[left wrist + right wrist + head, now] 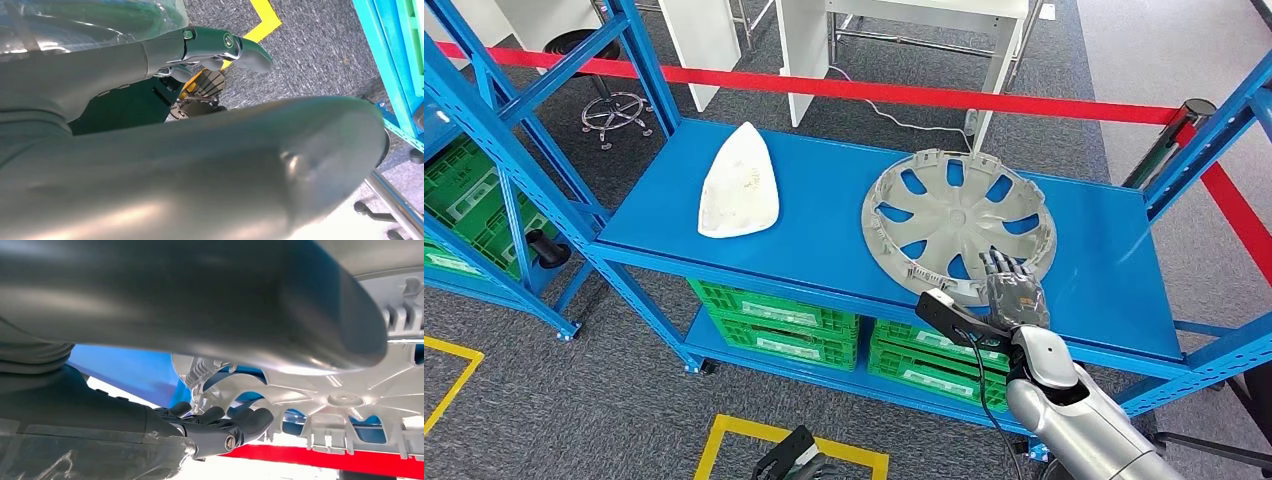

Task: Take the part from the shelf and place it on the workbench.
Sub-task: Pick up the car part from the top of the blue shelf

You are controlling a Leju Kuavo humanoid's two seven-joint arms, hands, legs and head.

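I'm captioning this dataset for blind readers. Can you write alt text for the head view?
The robot's right hand reaches over the near rim of a grey wheel cover lying flat on a blue shelf. A white teardrop-shaped part lies further left on the shelf, and green crates sit on the level below.

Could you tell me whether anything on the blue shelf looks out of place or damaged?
Nothing stands out. The grey wheel cover lies flat, inner side up, on the blue shelf, with the right robot hand at its near rim. The white part rests apart, intact.
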